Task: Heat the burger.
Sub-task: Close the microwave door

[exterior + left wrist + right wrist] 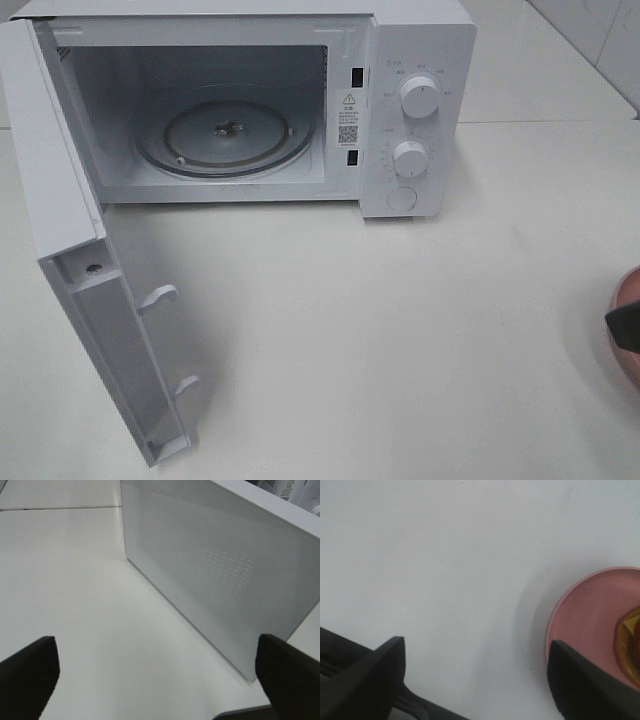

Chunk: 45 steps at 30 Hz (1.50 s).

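Microwave [250,100]: white, at the back of the table [400,340], cavity bare, nothing loaded.
Door [90,300]: swung fully out to the side of the cavity, inner face with latch hooks showing; perforated outer panel [215,575] seen close in the left wrist view.
Turntable [228,135]: clear glass disc on the cavity floor, empty.
Controls: two round knobs [418,97] stacked on the panel beside the cavity, a round button [400,198] below them; settings too small to read.
Burger [630,647]: only an edge visible, golden-brown with a hint of yellow, sitting on the pink plate [590,615]; well away from the microwave, toward the near right edge of the table.
Plate in the high view [630,300]: a sliver at the frame edge, partly behind a dark gripper part.
Left gripper [155,675]: spread wide, holding nothing, hovering just outside the open door.
Right gripper [475,680]: fingers parted wide, empty, above bare table just beside the plate; one finger [580,685] overlapping the plate rim in the wrist view, contact not clear.
Done: door open, cavity ready.
Left: grasping the burger or its plate, carrying it across to the turntable, closing the door, turning the knobs.
Progress: early, judged by the burger not yet lifted.
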Motion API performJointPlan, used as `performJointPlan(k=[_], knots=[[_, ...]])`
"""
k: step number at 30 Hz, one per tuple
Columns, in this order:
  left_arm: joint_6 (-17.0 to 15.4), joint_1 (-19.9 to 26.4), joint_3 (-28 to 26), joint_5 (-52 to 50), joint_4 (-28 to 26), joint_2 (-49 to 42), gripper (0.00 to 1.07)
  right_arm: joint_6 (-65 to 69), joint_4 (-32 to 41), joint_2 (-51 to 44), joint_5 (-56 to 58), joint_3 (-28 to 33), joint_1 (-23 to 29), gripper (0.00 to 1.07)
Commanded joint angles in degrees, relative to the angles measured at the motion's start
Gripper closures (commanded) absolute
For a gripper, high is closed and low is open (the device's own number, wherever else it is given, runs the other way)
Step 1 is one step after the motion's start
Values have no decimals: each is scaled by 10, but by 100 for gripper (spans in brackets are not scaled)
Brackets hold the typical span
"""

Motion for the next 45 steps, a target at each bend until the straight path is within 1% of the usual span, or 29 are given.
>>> performJointPlan(k=[1,2,4,7,8,10,12,14,15,19,20,22,23,24,25,26,28,30,31,32,34,35,36,37,42,45], knots=[[1,2,2,-5,-2,-10,7,-4,1,-57,18,21,1,31],[1,2,2,-5,-2,-10,7,-4,1,-57,18,21,1,31],[1,2,2,-5,-2,-10,7,-4,0,-105,19,40,0,31],[1,2,2,-5,-2,-10,7,-4,0,-117,19,39,-1,31],[1,2,2,-5,-2,-10,7,-2,1,-147,19,39,-1,31],[1,2,2,-5,-2,-10,7,-1,1,-159,19,39,-1,31],[1,2,2,-5,-2,-10,7,14,1,-197,45,38,-1,31],[1,2,2,-5,-2,-10,7,17,1,-203,55,38,-1,31],[1,2,2,-5,-2,-10,7,26,1,-215,83,42,-1,31],[1,2,2,-5,-2,-10,7,34,3,-233,87,49,-2,31],[1,2,2,-5,-2,-10,7,34,9,-252,87,49,-17,31],[1,2,2,-5,-2,-10,7,32,9,-259,87,49,-25,31],[1,2,2,-5,-2,-10,7,21,13,-277,86,49,-51,31],[1,2,2,-5,-2,-10,7,21,13,-277,86,49,-51,31],[1,2,2,-5,-2,-10,7,6,14,-300,84,50,-76,31],[1,2,2,-5,-2,-10,7,6,14,-300,84,50,-76,31],[1,2,2,-5,-2,-10,7,-7,14,-335,82,50,-103,31],[1,2,2,-5,-2,-10,7,-7,14,-347,81,50,-112,31],[1,2,2,-5,-2,-10,7,-8,15,-366,81,50,-131,31],[1,2,2,-5,-2,-10,7,-8,15,-366,81,50,-131,31],[1,2,2,-5,-2,-10,7,-9,26,-395,81,50,-160,31],[1,2,2,-5,-2,-10,7,-9,26,-395,81,50,-160,31],[1,2,2,-5,-2,-10,7,-13,32,-405,81,50,-171,31],[1,2,2,-5,-2,-10,7,-21,44,-425,81,51,-190,31],[1,2,2,-5,-2,-10,7,-28,51,-464,81,52,-215,31],[1,2,2,-5,-3,-10,7,-29,52,-464,81,52,-216,31]])
